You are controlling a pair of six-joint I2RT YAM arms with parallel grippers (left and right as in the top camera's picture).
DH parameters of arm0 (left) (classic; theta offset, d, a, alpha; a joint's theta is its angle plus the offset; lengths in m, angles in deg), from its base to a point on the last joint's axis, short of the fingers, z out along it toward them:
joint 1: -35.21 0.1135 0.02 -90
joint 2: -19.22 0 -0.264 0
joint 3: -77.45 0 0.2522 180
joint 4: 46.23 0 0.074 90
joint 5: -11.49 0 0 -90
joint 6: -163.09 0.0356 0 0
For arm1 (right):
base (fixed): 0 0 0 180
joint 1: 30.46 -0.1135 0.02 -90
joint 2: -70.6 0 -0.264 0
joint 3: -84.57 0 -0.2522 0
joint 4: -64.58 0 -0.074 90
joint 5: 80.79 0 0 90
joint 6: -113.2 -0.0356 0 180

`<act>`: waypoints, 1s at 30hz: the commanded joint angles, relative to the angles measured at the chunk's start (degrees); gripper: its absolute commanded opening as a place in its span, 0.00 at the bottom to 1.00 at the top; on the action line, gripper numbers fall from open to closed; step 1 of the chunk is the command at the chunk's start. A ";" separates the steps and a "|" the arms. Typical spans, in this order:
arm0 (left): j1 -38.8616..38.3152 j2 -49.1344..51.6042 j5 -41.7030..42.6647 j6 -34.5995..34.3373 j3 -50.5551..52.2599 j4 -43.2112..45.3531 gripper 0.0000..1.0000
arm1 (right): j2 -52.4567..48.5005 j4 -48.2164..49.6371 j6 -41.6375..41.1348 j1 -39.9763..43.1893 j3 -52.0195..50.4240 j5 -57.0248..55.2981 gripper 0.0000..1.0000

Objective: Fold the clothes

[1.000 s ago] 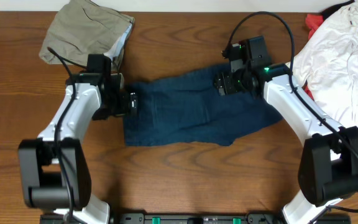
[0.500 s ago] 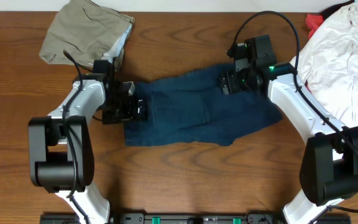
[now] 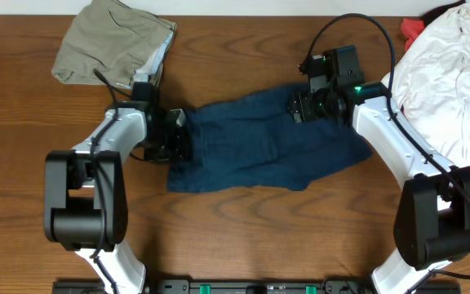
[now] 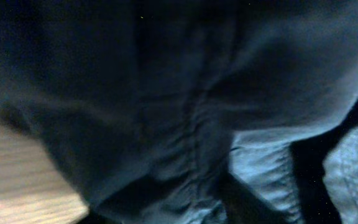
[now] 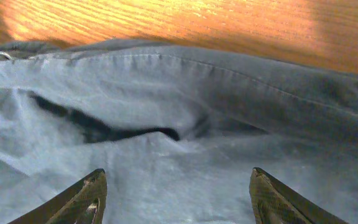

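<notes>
The clothes here are chiefly a dark navy garment (image 3: 259,147) spread flat across the middle of the table. My left gripper (image 3: 178,137) is at its left edge. The left wrist view is filled with bunched navy fabric (image 4: 185,124) pressed close, hiding the fingers, and a strip of wood shows at lower left. My right gripper (image 3: 296,106) hovers over the garment's upper right edge. In the right wrist view it (image 5: 178,193) stands open, both fingertips (image 5: 92,190) spread above the cloth (image 5: 185,93) with nothing between them.
A folded khaki garment (image 3: 113,41) lies at the back left. A crumpled white garment (image 3: 447,73) is heaped at the back right, over something red (image 3: 412,31). Bare wooden table (image 3: 243,237) lies in front of the navy garment.
My left gripper moved right onto the garment's left edge and closed in on the fabric. The right arm shifted only slightly and stays open.
</notes>
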 commanded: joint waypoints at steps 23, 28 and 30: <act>-0.81 -17.38 -14.38 -2.58 -4.35 -4.90 0.06 | 0.24 -1.68 1.25 1.44 -0.07 8.28 0.14; -0.81 -23.56 -16.90 -2.58 -5.73 -5.90 0.07 | 0.11 -3.89 2.19 1.27 -0.07 8.33 0.01; -0.81 -25.33 -17.42 -2.56 -6.03 -6.73 0.06 | 0.09 -4.09 2.19 1.27 -0.07 8.33 0.01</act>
